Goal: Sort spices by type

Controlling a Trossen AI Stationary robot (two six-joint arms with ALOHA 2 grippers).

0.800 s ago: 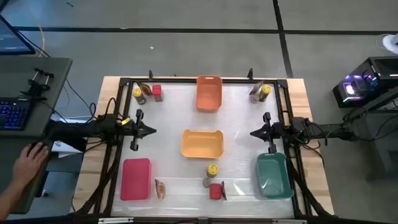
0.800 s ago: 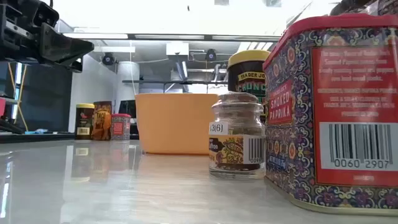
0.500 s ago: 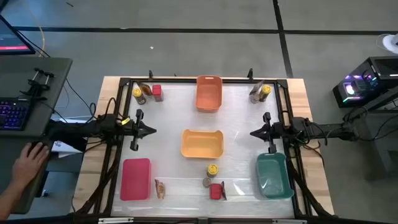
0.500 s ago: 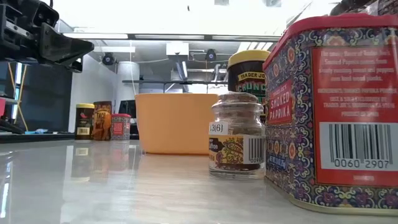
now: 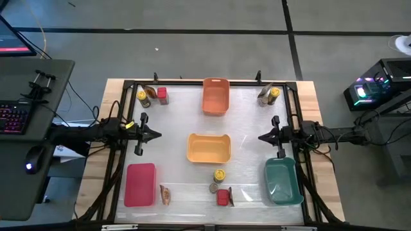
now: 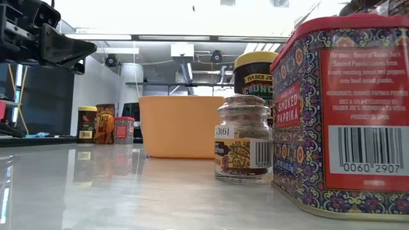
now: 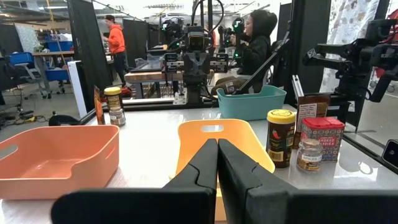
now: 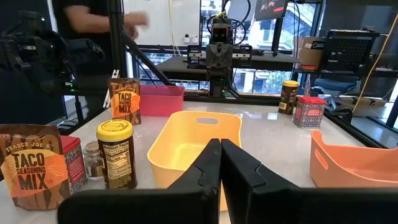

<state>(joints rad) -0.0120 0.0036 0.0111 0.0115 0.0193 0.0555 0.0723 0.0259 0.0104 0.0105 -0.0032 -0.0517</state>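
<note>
Spices stand in three clusters. At the far left corner are a yellow-lidded jar [image 5: 141, 95], a packet [image 5: 149, 94] and a red tin [image 5: 162, 95]. At the far right corner are a yellow-lidded jar [image 5: 274, 92] and a packet [image 5: 264, 96]. Near the front edge are a yellow-lidded jar [image 5: 219, 174], a grey-brown jar [image 5: 213, 188], a red tin [image 5: 223, 197] and a packet [image 5: 166, 194]. My left gripper [image 5: 156, 135] hovers shut left of the yellow bin [image 5: 209, 147]. My right gripper [image 5: 261, 136] hovers shut to its right. Both point at that bin.
An orange bin [image 5: 216, 96] sits at the far middle, a red bin [image 5: 140, 185] at the near left and a teal bin [image 5: 282, 181] at the near right. A black frame [image 5: 122, 122] rims the table. People stand in the room beyond.
Both arms have kept still. A person's hand that lay beside the table's left side, at the desk with the keyboard, has gone out of view.
</note>
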